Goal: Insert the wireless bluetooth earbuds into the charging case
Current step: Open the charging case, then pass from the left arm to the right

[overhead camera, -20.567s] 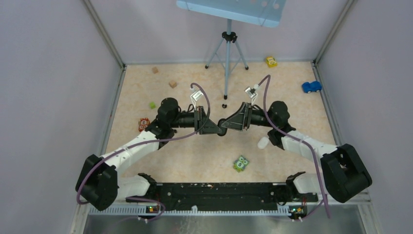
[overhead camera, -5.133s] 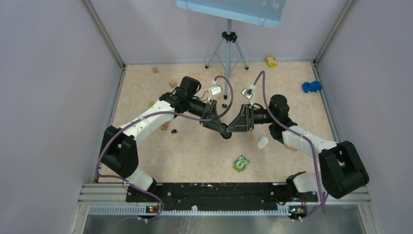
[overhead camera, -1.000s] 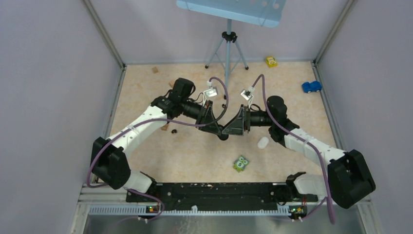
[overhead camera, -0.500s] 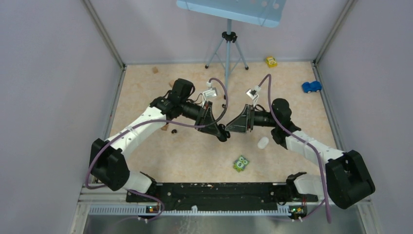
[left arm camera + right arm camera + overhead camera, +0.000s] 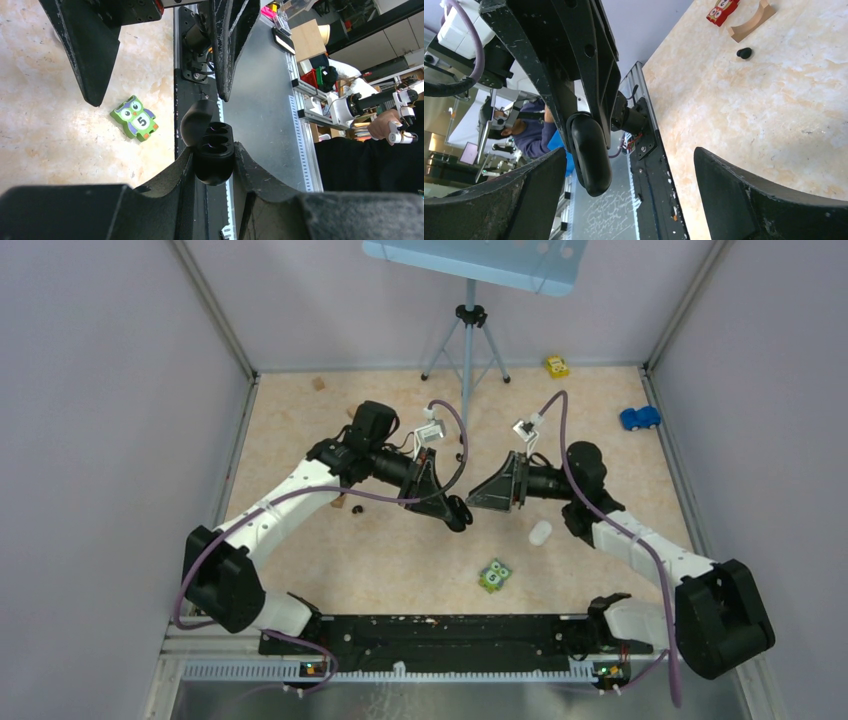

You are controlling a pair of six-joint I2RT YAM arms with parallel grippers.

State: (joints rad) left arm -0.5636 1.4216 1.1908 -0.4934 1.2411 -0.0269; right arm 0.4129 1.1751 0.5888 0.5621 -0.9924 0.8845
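Observation:
My left gripper is shut on an open black charging case and holds it above the table, lid flipped back. I cannot tell whether a bud sits in its two dark wells. My right gripper is open and empty, just right of the case and apart from it. In the right wrist view the case hangs between my wide-open right fingers. One black earbud lies on the table near the left arm. A white case lies by the right arm. No white buds show.
A green owl tile lies near the front. A tan wooden arch and a red tile lie by the black bud. A tripod stands at the back, with a blue car and a yellow car.
My right gripper has opened wider and drawn back slightly to the right, away from the black case it met a second ago. My left gripper has kept hold of the case and barely moved.

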